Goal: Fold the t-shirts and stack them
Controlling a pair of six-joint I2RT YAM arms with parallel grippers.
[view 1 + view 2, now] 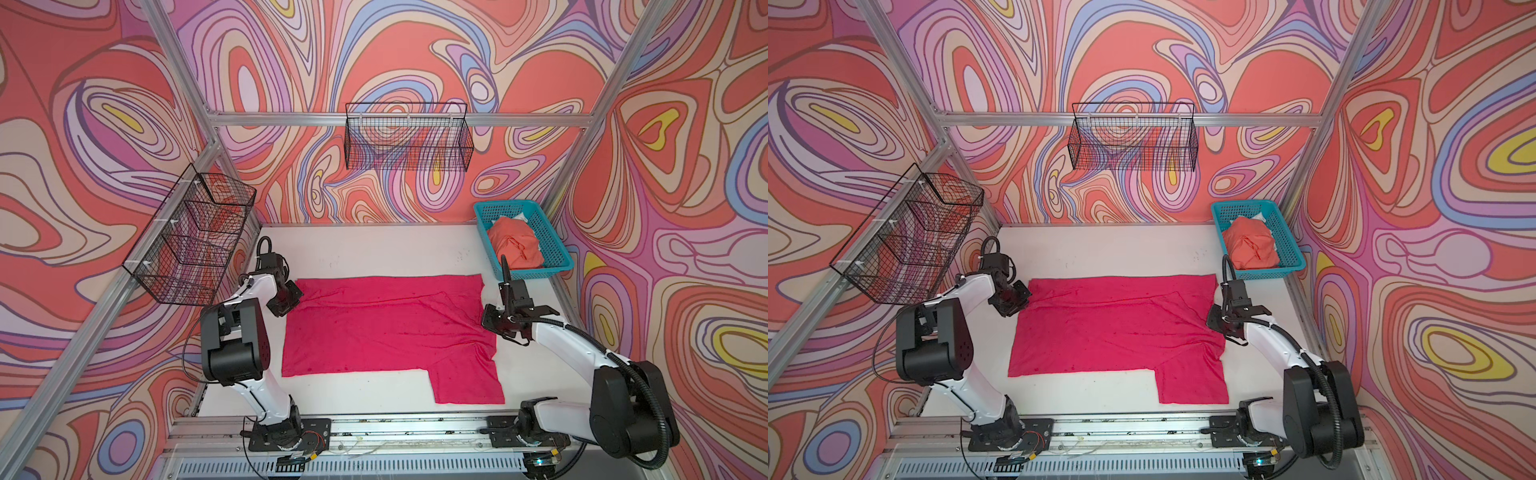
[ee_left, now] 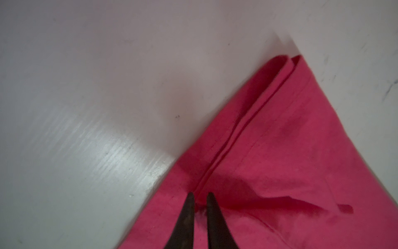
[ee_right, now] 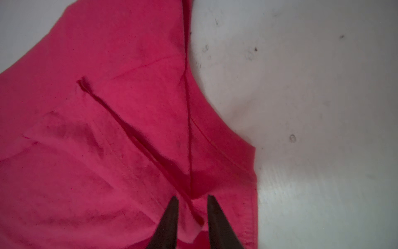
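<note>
Clock face set over the table (image 1: 374, 249) as seen in both top views, 12 at the far wall.

**9–10 o'clock.** The left claw (image 2: 199, 195) sits at the 10 o'clock corner of the magenta shirt (image 1: 386, 332). Its tips are parted by a narrow gap, astride a doubled hem. No cloth is visibly clamped.

**Centre.** The magenta shirt lies flat on the table. An upper layer is laid across the body, its edge running from about 9 to 3. One flap juts out toward 5 o'clock.

**3 o'clock.** The right claw (image 3: 192, 197) is at the shirt's 3 o'clock edge. Its tips are a little wider apart, with a loose crease running between them and not filling the gap. It appears to hold nothing.

**1–2 o'clock.** The orange shirt (image 1: 515, 247) lies bunched in the teal basket (image 1: 550, 243), unfolded.

**Judgement.** The step is the release after laying a fold.
- Both claws should open wider before rising, and then lift straight up, so that neither tip snags the hem and peels the layer back.
- The right side needs the most care, since the crease could ride up with the tips.
- The 5 o'clock flap looks like the next part to tuck.
</note>
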